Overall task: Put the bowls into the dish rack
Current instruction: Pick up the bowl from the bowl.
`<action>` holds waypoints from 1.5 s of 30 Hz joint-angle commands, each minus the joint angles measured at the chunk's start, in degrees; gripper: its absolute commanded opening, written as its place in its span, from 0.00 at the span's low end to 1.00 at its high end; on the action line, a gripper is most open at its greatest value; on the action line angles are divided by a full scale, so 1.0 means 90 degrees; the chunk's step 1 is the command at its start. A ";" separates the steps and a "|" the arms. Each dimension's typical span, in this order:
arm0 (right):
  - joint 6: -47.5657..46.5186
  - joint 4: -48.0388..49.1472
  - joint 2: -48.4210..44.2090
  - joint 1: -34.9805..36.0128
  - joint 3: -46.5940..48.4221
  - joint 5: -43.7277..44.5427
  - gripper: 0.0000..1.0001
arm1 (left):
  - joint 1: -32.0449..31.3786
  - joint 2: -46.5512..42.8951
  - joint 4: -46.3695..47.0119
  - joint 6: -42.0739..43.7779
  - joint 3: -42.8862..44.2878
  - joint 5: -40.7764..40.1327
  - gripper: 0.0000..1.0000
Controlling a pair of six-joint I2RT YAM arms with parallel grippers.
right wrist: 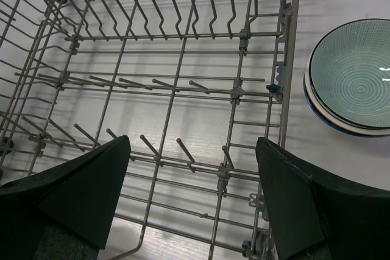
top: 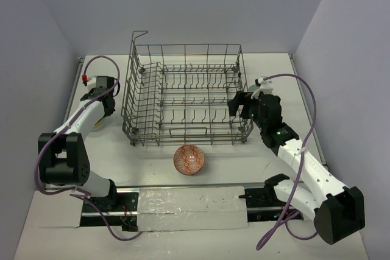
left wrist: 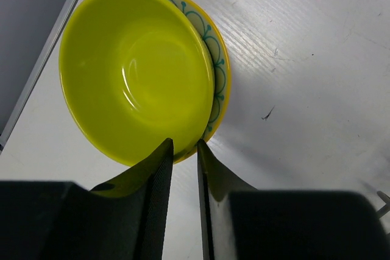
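Observation:
A lime bowl (left wrist: 137,71) sits nested in a pale yellow bowl (left wrist: 218,71) with a teal pattern, on the table at the far left. My left gripper (left wrist: 183,143) hovers part open just above their near rim. A red-white bowl (top: 189,159) lies in front of the dish rack (top: 183,92). My right gripper (right wrist: 192,144) hangs open over the rack's right end (right wrist: 183,83), holding nothing. Just outside the rack's right wall, a grey-teal ringed bowl (right wrist: 356,71) is stacked on another bowl.
The table's left edge (left wrist: 42,65) runs close beside the nested bowls. Upright tines (right wrist: 186,150) stand right under my right gripper. In the top view, my left arm (top: 79,123) reaches along the left wall and my right arm (top: 292,150) angles in from the right.

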 commanded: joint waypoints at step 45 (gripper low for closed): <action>-0.0016 0.0111 0.0086 0.0025 0.0345 0.0090 0.91 | 0.0010 -0.0563 -0.0005 -0.0017 0.0245 -0.0245 0.19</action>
